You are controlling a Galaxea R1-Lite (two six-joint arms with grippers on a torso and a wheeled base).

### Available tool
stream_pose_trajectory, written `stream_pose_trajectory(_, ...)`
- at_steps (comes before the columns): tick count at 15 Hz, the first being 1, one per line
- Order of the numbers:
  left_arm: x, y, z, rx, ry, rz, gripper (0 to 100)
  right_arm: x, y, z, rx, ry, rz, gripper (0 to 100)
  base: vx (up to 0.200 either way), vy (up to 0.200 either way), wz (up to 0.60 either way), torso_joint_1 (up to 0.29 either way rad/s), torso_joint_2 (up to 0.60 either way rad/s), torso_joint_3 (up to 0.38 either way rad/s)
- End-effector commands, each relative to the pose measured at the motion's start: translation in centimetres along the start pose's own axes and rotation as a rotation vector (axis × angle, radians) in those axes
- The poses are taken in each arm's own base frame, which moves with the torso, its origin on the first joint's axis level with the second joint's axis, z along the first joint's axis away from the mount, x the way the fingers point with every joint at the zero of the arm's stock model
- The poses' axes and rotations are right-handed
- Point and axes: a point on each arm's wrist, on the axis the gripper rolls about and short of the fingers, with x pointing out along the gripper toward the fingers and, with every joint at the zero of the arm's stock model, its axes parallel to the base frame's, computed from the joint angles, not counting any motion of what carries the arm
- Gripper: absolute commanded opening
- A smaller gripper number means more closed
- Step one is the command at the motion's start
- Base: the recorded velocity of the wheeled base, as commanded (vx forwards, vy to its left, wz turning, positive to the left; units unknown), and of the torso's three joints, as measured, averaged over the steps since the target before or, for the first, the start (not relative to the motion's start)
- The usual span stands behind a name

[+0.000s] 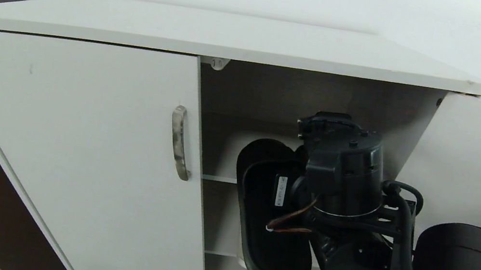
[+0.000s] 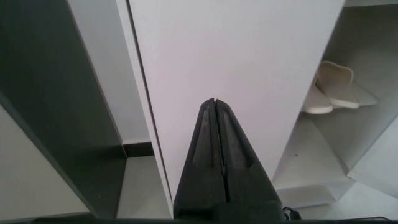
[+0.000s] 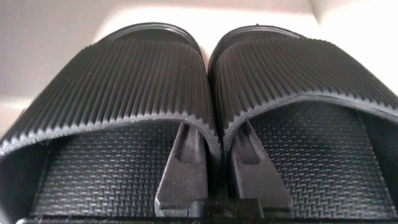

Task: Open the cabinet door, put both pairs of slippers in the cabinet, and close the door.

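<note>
Your R fingers (image 3: 183,168) are pinching the black slippers (image 1: 273,218) by their touching inner edges, at the cabinet (image 1: 237,36) opening; your L fingers (image 2: 202,143) are resting closed, empty, facing the shut left door (image 1: 64,135); white slippers (image 2: 333,87) are lying inside on a shelf; you're prob. placing pair no. 2; next: pushing deeper, setting flat, releasing.

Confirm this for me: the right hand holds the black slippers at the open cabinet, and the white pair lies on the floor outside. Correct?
One point is wrong. The white slippers lie inside the cabinet, not on the floor outside; the left wrist view shows them there. The rest holds: the right hand holds the black slippers at the open cabinet.
</note>
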Motion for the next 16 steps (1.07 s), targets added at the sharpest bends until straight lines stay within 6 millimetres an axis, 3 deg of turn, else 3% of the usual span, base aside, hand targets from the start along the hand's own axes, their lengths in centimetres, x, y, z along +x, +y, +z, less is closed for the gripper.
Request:
stream_pose_trajectory(1, 0.0, 0.0, 0.0, 0.0, 0.0, 0.0, 0, 0.3, 0.4, -0.1, -0.001, 0.002, 0.003, 0, 0.0, 0.0, 0.0, 0.0, 0.0, 0.0)
stream_pose_trajectory(3, 0.0, 0.0, 0.0, 0.0, 0.0, 0.0, 0, 1.0, 0.8, -0.3, -0.01, 0.005, -0.003, 0, 0.0, 0.0, 0.0, 0.0, 0.0, 0.0)
stream_pose_trajectory(5, 0.0, 0.0, 0.0, 0.0, 0.0, 0.0, 0, 3.2, 1.1, -0.6, -0.015, 0.009, -0.035, 0, 0.0, 0.0, 0.0, 0.0, 0.0, 0.0)
stream_pose_trajectory(6, 0.0, 0.0, 0.0, 0.0, 0.0, 0.0, 0, 3.3, 1.1, -0.6, -0.014, 0.009, -0.037, 0, 0.0, 0.0, 0.0, 0.0, 0.0, 0.0)
stream_pose_trajectory(7, 0.0, 0.0, 0.0, 0.0, 0.0, 0.0, 0, 5.0, 1.3, -0.7, -0.009, 0.007, -0.056, 0, 0.0, 0.0, 0.0, 0.0, 0.0, 0.0)
stream_pose_trajectory(16, 0.0, 0.0, 0.0, 0.0, 0.0, 0.0, 0, 10.1, 1.6, 1.2, -0.017, -0.035, -0.1, 0, 0.0, 0.0, 0.0, 0.0, 0.0, 0.0)
